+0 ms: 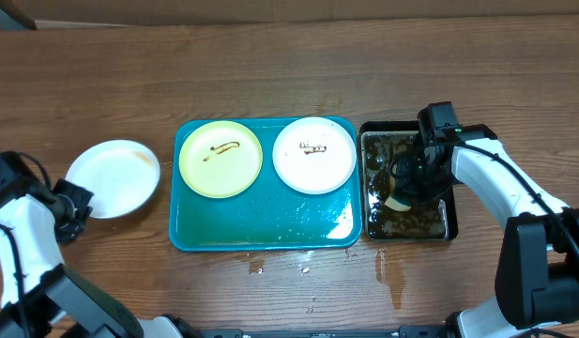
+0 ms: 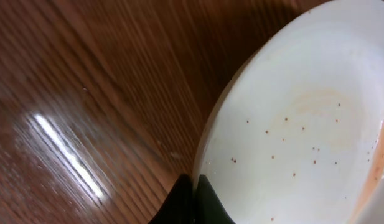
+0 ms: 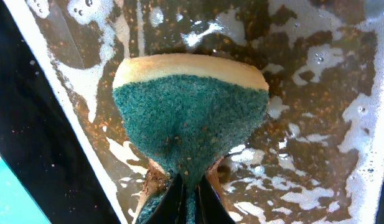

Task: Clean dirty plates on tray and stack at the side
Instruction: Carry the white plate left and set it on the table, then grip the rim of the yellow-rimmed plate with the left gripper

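A teal tray holds a pale yellow-green plate and a white plate, both with brown sauce squiggles. A second white plate is held above the table left of the tray. My left gripper is shut on its rim; the left wrist view shows the fingers pinching the speckled plate. My right gripper is over the black pan, shut on a green and yellow sponge above the murky foamy water.
The black pan of brown water stands right against the tray's right edge. Water drops lie on the wooden table in front of the tray and pan.
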`<control>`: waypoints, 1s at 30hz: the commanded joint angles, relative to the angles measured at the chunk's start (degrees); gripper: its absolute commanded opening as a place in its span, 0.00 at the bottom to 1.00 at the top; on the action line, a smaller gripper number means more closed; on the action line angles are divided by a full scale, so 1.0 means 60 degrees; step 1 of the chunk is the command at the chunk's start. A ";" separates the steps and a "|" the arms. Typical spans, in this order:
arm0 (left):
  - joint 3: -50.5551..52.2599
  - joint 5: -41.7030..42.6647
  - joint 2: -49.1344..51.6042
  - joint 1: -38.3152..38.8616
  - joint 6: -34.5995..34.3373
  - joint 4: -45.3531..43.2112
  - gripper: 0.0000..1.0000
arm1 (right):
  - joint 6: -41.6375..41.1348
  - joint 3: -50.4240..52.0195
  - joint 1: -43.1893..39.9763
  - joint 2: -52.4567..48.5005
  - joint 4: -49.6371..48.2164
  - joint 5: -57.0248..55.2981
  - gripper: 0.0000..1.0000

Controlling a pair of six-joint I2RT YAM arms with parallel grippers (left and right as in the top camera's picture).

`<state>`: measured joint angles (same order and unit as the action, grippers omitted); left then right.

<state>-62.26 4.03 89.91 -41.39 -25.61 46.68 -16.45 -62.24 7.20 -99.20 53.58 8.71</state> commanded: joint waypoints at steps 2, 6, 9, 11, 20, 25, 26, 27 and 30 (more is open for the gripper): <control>-0.0208 -0.0029 0.0535 -0.0164 -0.0240 -0.0168 0.04 | 0.0073 0.0036 -0.0015 0.0011 0.0025 -0.0015 0.04; -0.0208 -0.0029 0.0852 -0.0178 -0.0237 -0.0299 0.12 | 0.0073 0.0036 -0.0015 0.0011 0.0066 -0.0015 0.04; -0.0211 0.0109 0.0863 -0.0175 -0.0237 -0.0361 0.39 | 0.0073 0.0036 -0.0015 0.0011 0.0062 -0.0015 0.04; -0.0251 0.0466 0.0816 -0.0175 -0.0197 -0.0368 0.49 | 0.0073 0.0033 -0.0015 0.0011 0.0062 -0.0015 0.04; -0.0364 0.4095 0.0109 0.0685 0.0601 0.0178 0.57 | 0.0073 0.0033 -0.0015 0.0011 0.0095 -0.0018 0.04; -0.0361 0.3949 -0.0018 0.2477 0.0809 0.0936 0.57 | 0.0073 0.0036 -0.0015 0.0011 0.0164 -0.0018 0.04; -0.0346 0.3850 -0.0004 0.2885 0.0809 0.1045 0.57 | 0.0073 0.0036 -0.0015 0.0011 0.0182 -0.0018 0.04; -0.0324 0.3606 0.0015 0.3351 0.0801 0.1122 0.59 | 0.0073 0.0036 -0.0015 0.0011 0.0204 -0.0018 0.04; -0.0259 0.2707 0.0117 0.4484 -0.0044 0.1246 0.63 | 0.0073 0.0033 -0.0015 0.0011 0.0237 -0.0018 0.04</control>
<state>-63.40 24.12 90.87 -19.25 -22.74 53.60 -16.43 -62.24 7.20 -99.20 55.07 8.71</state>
